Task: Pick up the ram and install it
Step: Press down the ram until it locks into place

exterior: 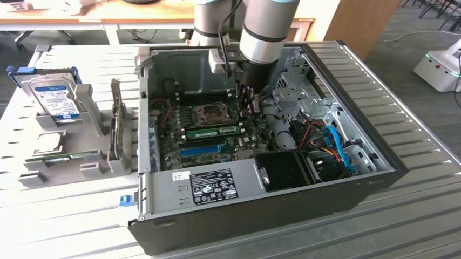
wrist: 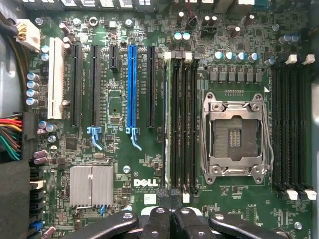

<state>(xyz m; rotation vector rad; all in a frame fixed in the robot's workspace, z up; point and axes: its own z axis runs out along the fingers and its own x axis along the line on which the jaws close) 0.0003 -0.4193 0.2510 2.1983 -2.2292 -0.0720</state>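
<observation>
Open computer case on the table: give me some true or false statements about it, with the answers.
1. The thin green ram stick sits on the motherboard inside the black computer case. True.
2. The boxy silver hard drive with blue label is inside the case. False: it stands outside, in a grey rack.
3. The gripper is shut. True.
4. The long blue slot holds a card. False: it is empty.

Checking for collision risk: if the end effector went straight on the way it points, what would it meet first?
Probably the end of the thin green ram stick seated in the black memory slots under the end effector; depth is unclear.
</observation>
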